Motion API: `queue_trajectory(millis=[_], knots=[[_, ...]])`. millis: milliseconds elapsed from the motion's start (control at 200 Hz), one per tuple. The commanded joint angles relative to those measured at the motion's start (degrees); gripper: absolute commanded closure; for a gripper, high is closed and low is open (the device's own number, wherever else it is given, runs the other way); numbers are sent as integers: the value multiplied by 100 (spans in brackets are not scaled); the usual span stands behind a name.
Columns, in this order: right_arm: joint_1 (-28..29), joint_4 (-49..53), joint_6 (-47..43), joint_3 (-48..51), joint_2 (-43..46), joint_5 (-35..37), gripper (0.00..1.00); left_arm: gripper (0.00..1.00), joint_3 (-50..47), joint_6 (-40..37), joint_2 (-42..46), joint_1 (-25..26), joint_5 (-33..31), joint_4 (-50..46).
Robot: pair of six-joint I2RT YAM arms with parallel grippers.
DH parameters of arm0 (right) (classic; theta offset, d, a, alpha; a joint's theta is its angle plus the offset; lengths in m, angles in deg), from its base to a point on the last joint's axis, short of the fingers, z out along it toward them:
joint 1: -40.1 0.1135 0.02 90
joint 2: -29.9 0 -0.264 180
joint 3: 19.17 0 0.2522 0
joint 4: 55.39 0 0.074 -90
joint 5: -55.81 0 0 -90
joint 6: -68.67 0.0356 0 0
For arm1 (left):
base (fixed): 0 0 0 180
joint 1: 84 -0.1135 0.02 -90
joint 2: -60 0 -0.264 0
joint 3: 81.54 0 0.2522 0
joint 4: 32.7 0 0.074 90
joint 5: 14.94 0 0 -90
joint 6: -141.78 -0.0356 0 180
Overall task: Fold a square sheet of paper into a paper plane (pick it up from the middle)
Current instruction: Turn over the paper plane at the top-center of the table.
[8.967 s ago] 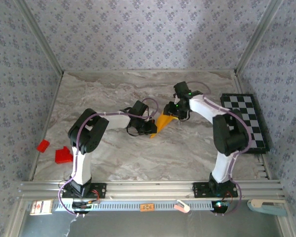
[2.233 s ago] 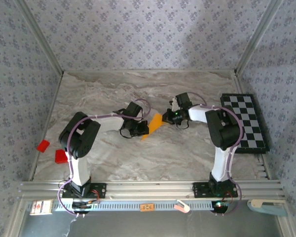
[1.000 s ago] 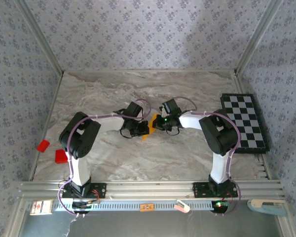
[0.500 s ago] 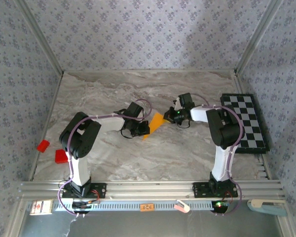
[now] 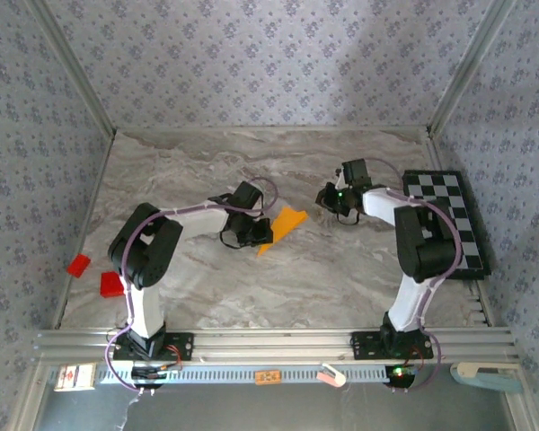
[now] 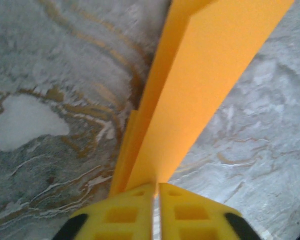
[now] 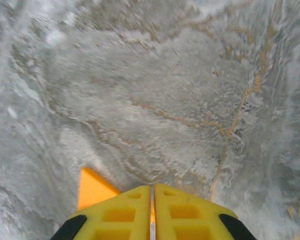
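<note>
The orange-yellow sheet of paper (image 5: pixel 286 223) is folded into a narrow pointed shape and lies mid-table. My left gripper (image 5: pixel 263 235) is at its near-left end, shut on it. In the left wrist view the paper (image 6: pixel 200 85) runs up and away from between the yellow fingers (image 6: pixel 125 210), with the left gripper (image 6: pixel 156 189) pinching its folded edge. My right gripper (image 5: pixel 327 197) hovers to the right of the paper's far tip, apart from it. In the right wrist view the right gripper (image 7: pixel 152 190) has its jaws together with nothing gripped, and a paper corner (image 7: pixel 91 189) shows beneath it.
A black-and-white checkerboard (image 5: pixel 449 220) lies along the right edge. Two small red blocks (image 5: pixel 78 265) (image 5: pixel 112 285) sit near the left wall. Patterned walls close off the left, back and right of the marble table (image 5: pixel 278 287).
The right gripper, which was against the paper's right side a second ago, has drawn back to the right and away from it. The left gripper stays put with the paper.
</note>
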Motion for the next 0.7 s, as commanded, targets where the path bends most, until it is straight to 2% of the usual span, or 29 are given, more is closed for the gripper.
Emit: queue_trajectory(millis=[0, 175, 250, 430, 480, 620, 695], knots=[[91, 809, -250, -148, 520, 652, 76, 80, 399, -84, 553, -68, 30, -261], [367, 1448, -149, -297, 845, 1034, 56, 61, 321, -86, 1096, -464, -157, -427], [579, 1643, -37, -368, 895, 1136, 49, 58, 242, -165, 1325, -662, -362, -585], [1294, 2168, 424, -679, 682, 1635, 43, 46, -35, -364, 1759, -1092, -1103, -947], [1531, 2416, 590, -1034, 522, 1859, 41, 41, -118, -454, 1841, -1176, -1337, -1024], [2159, 2799, 1121, -1478, 61, 2446, 37, 19, -351, -585, 2065, -1340, -2031, -1249], [2395, 3085, 1290, -1819, -261, 2690, 34, 13, -543, -636, 2203, -1386, -2226, -1227]])
